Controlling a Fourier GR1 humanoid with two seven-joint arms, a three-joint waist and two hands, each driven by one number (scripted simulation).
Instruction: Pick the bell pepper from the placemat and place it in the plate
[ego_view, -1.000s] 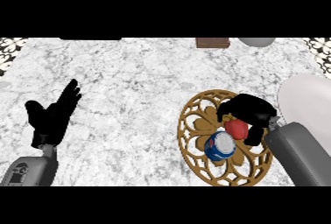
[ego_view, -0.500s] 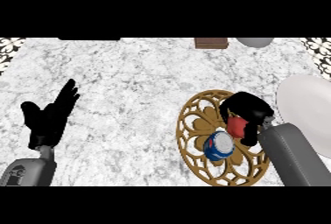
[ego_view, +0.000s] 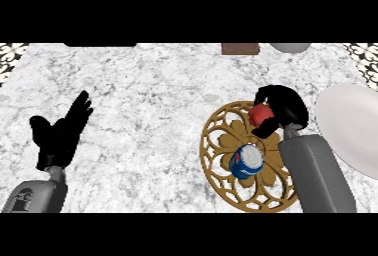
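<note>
Over the placemat (ego_view: 218, 145), bell pepper (ego_view: 258, 115) within right hand's (ego_view: 285, 106) curled fingers (ego_view: 266, 130)

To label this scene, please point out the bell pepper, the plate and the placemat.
bell pepper (ego_view: 258, 115), head view, red side.
plate (ego_view: 347, 125), head view, bare middle.
placemat (ego_view: 206, 145), head view, left rim.

White-grey marbled counter (ego_view: 162, 100) seen filling the frame, evenly lit, dark flat strip (ego_view: 100, 45) cut off at upper left edge, brown block (ego_view: 240, 48) and grey rounded object (ego_view: 289, 47) at upper right edge, black-and-white patterned patches (ego_view: 9, 54) seen in both top corners
</note>
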